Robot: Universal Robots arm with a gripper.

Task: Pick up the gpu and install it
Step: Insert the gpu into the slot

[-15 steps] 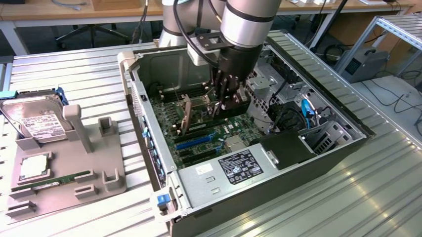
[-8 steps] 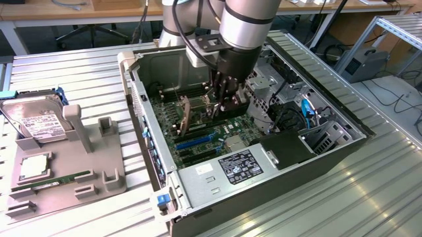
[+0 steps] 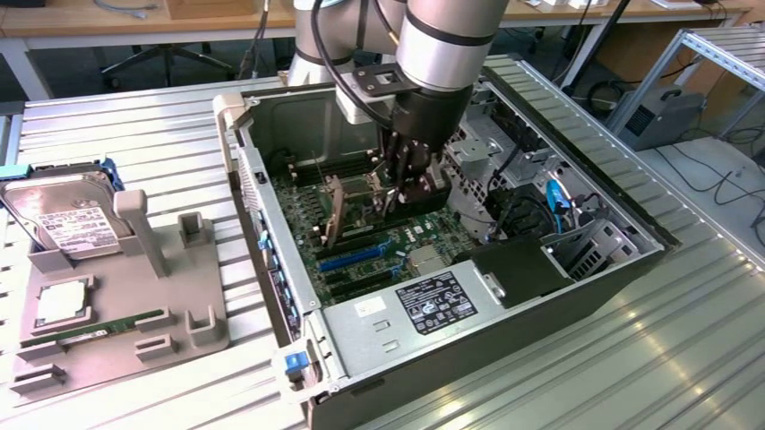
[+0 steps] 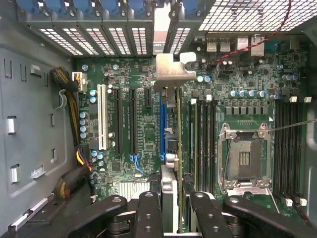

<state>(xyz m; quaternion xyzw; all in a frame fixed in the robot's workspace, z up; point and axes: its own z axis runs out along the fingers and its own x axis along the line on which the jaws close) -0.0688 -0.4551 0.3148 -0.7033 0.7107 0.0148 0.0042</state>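
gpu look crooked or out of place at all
Nothing stands out. The gpu stands on edge over the motherboard slots inside the case, with the gripper on it; whether it is fully seated cannot be told.

a ribbed metal tabletop (image 3: 669,358) spreads across the scene, catching glare at the exterior view's right. behind it runs a wooden desk (image 3: 143,22) with a chair base (image 3: 167,58) beneath on dark floor. at the exterior view's right stand an aluminium frame (image 3: 705,54) and a grey box (image 3: 660,115), with cables (image 3: 717,175) on pale floor.
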